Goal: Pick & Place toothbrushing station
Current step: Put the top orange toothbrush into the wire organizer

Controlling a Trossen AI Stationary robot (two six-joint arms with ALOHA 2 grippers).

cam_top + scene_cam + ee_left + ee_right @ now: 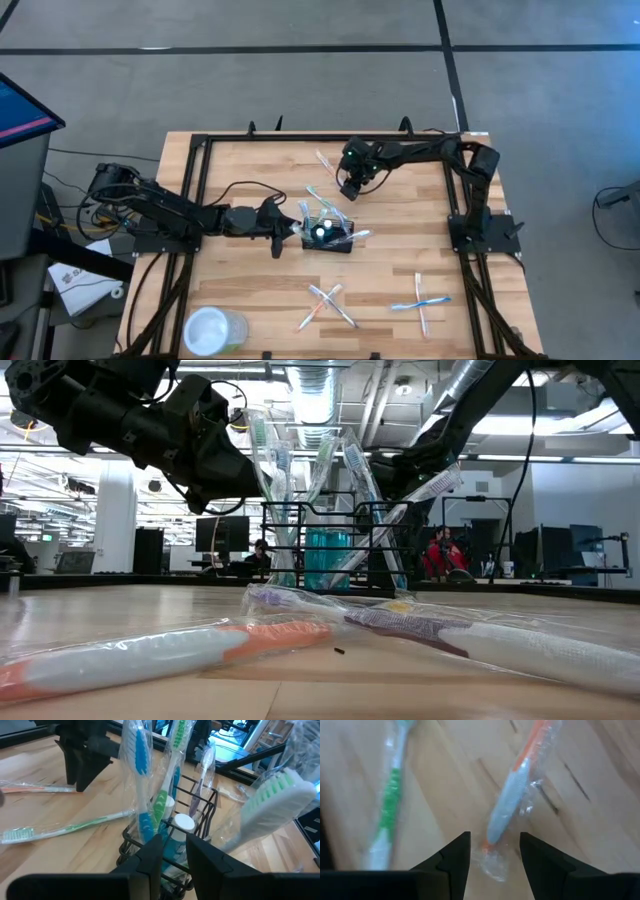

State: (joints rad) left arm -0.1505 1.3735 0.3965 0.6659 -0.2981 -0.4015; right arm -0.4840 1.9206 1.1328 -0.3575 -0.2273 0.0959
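Low view first: nearest to us lie wrapped toothbrushes on the wooden desk [120, 610], one white with an orange neck [170, 650] and one purple and white [470, 635]. Behind them stands the small black rectangular wire-mesh caddy [335, 545], holding several upright wrapped toothbrushes and a teal tube.

From above we see the caddy [328, 236] near the middle of the desk. Our left gripper [290, 231] reaches it from the left, and in the left wrist view its fingers [152, 857] are partly spread at the caddy's near wire edge [145, 850]; we cannot tell whether they pinch the wire.

Farther back, our right gripper [350, 186] hangs over the desk behind the caddy, fingers spread, holding nothing. Its wrist view shows a wrapped orange-and-white toothbrush [512, 790] lying between the fingertips' line and a green one [387, 805] beside it.

A clear round plastic cup [212, 330] sits at the desk's front left corner.
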